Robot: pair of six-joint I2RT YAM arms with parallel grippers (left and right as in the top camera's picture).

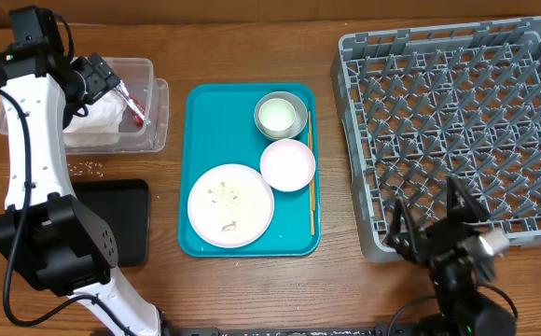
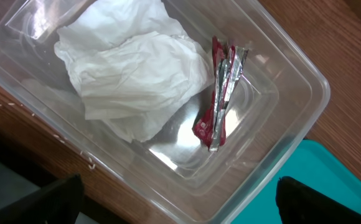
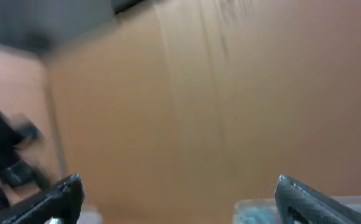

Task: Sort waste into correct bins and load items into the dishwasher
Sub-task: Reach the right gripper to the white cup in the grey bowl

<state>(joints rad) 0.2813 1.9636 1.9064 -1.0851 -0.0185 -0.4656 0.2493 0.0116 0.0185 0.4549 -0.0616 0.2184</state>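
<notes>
Wood shows bare in a strip between the teal tray (image 1: 196,245) and the rack (image 1: 457,131), and in a wider band along the desk (image 1: 252,289) at the near edge. The rack fills the right side, its far corner close to the picture's edge. On the left the tub (image 1: 154,121) sits near the far edge, with the black tray (image 1: 126,219) nearer and partly under the left arm.

The left arm rises from its base at the near left corner and reaches to the tub. The left fingers (image 2: 56,202) hang spread wide above the tub, holding nothing (the wrist view looks straight down between them). The right arm rises at the near right, its gripper above the near part of the rack. The right fingers (image 3: 59,199) also stand wide and empty, and their camera shows mostly a blurred brown surface.

In the tub lie the napkin (image 2: 131,68), crumpled against one end, and the wrapper (image 2: 221,93), just beside it and touching its edge. Loose crumbs (image 1: 86,168) lie on the wood between the tub and the black tray.

The teal tray holds the plate (image 1: 230,205) at its near left, with a few scraps of food on it. The pink bowl (image 1: 287,164) touches the plate's far right rim. Behind it is the metal bowl (image 1: 300,101), with a pale cup (image 1: 281,116) apparently inside. The chopsticks (image 1: 312,191) lie along the tray's right edge.
</notes>
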